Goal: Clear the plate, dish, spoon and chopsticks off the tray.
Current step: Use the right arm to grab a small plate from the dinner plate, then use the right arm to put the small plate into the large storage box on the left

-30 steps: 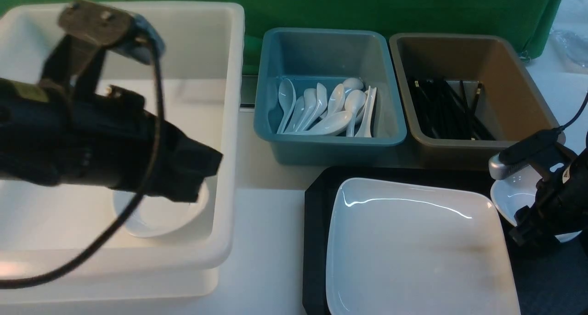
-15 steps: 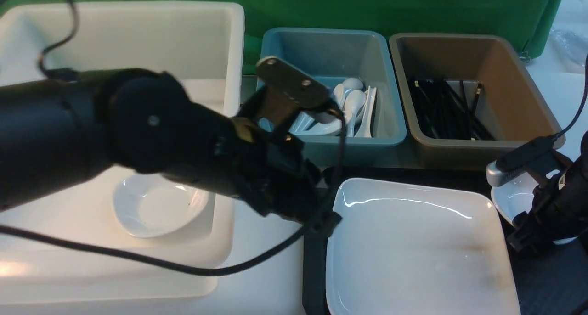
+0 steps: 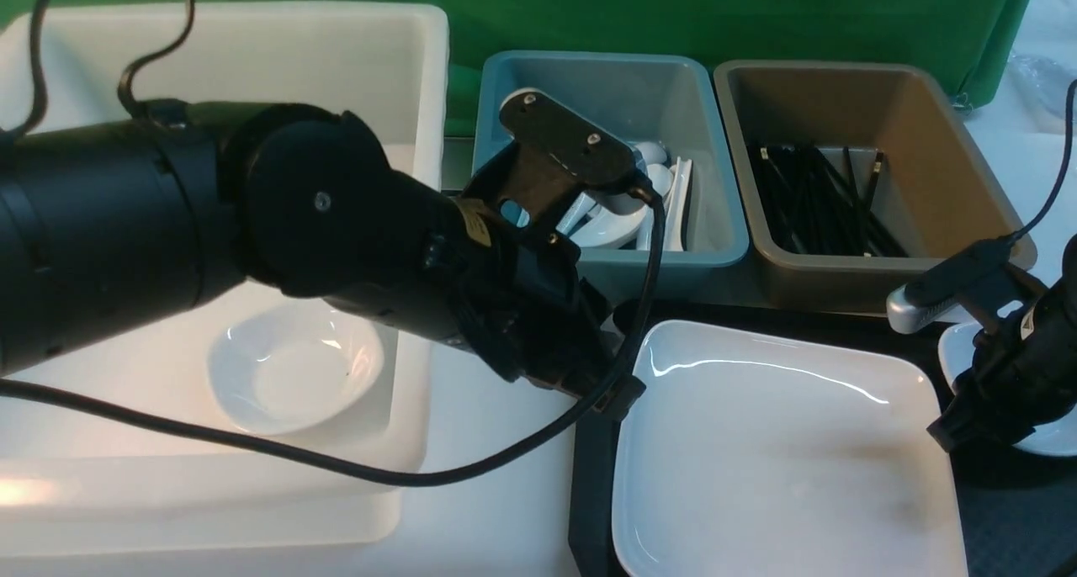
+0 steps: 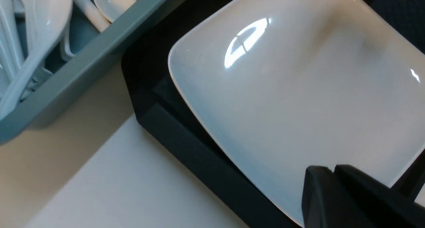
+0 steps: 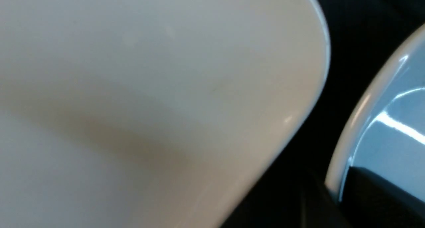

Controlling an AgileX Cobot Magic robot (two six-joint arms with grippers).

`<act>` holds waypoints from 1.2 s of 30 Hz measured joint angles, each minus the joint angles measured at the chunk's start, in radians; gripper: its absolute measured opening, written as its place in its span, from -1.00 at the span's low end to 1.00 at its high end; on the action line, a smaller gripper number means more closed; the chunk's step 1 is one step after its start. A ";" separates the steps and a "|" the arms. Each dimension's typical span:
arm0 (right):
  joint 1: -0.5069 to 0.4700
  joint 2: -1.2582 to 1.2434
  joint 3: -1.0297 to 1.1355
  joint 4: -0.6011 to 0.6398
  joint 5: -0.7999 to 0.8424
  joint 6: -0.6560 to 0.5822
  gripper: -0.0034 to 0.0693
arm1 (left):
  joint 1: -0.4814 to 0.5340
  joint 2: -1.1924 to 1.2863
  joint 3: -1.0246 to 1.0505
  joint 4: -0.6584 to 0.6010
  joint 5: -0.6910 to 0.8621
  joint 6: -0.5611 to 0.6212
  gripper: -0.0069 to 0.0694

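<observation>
My left gripper (image 4: pixel 333 171) is closed at the left edge of the plate (image 3: pixel 782 459), which lies on the tray (image 3: pixel 589 493). My right gripper (image 3: pixel 949 426) sits at the rim of the dish (image 5: pixel 391 128); I cannot tell whether it grips.

Plate (image 3: pixel 782 459) lies on tray (image 3: pixel 591 493), tub (image 3: pixel 252 72) at left.
</observation>
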 joint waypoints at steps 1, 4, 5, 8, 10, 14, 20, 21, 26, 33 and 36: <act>0.000 0.000 -0.001 0.000 0.001 0.000 -0.46 | 0.000 0.000 0.000 0.000 0.000 -0.001 -0.78; 0.000 -0.062 -0.019 0.011 0.052 0.015 -0.60 | 0.000 0.000 0.000 0.036 0.000 -0.052 -0.78; 0.000 -0.075 -0.020 0.012 0.065 0.020 -0.63 | 0.000 0.000 0.000 0.048 0.000 -0.064 -0.78; 0.000 -0.147 -0.020 0.031 0.119 0.038 -0.69 | 0.000 0.000 0.000 0.096 0.000 -0.141 -0.78; 0.000 -0.198 -0.020 0.056 0.156 0.045 -0.73 | 0.000 0.000 0.000 0.122 0.000 -0.172 -0.78; 0.000 -0.303 -0.020 0.072 0.181 0.047 -0.73 | 0.000 0.000 0.000 0.139 0.000 -0.188 -0.78; 0.000 -0.435 -0.061 0.128 0.208 0.040 -0.73 | 0.032 0.000 -0.006 0.139 -0.021 -0.216 -0.78; 0.000 -0.449 -0.079 0.161 0.211 0.029 -0.73 | 0.048 0.000 -0.015 0.139 -0.014 -0.223 -0.78; 0.069 -0.462 -0.189 0.362 0.214 -0.067 -0.73 | 0.166 -0.009 -0.087 0.139 0.086 -0.237 -0.78; 0.398 -0.348 -0.403 0.419 0.146 -0.088 -0.73 | 0.420 -0.153 -0.113 0.145 0.179 -0.232 -0.78; 0.531 -0.249 -0.538 0.423 0.133 -0.088 -0.73 | 0.549 -0.247 -0.112 0.152 0.221 -0.232 -0.78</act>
